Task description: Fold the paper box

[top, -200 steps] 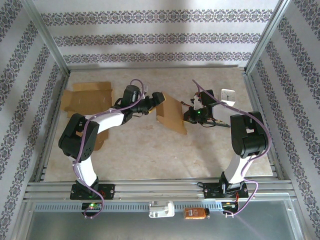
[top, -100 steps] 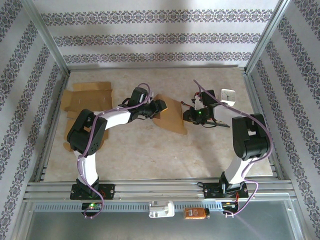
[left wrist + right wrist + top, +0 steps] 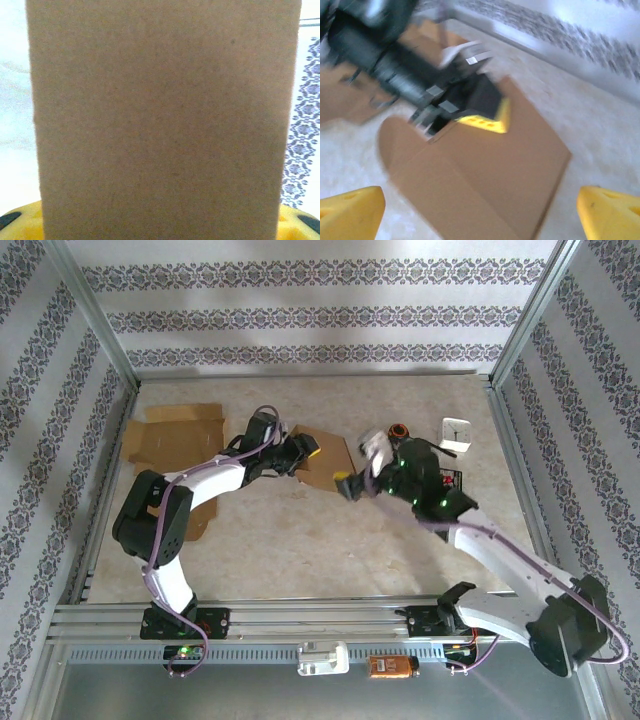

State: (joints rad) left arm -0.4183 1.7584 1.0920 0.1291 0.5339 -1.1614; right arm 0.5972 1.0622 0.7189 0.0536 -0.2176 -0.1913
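Beige bench (image 3: 300,550), mid-fold: left claw (image 3: 306,451) clamps paper box (image 3: 160,120) panel, right claw (image 3: 357,466) gapes empty nearby; next, likely seizing opposite flap

The paper box (image 3: 160,120) is plain brown cardboard, matt and finely fibrous, with faint dark flecks. The flat cardboard sheets (image 3: 175,435) look like the same dull brown board. The worktop (image 3: 330,550) has a pale beige, mottled, stone-like surface without shine. The frame rails (image 3: 320,618) are bare silvery metal, grooved and lightly reflective. The jaws of the right gripper (image 3: 480,211) are smooth yellow plastic; the arm shells (image 3: 505,568) are glossy white plastic. The walls (image 3: 320,315) look like matt patterned paper.
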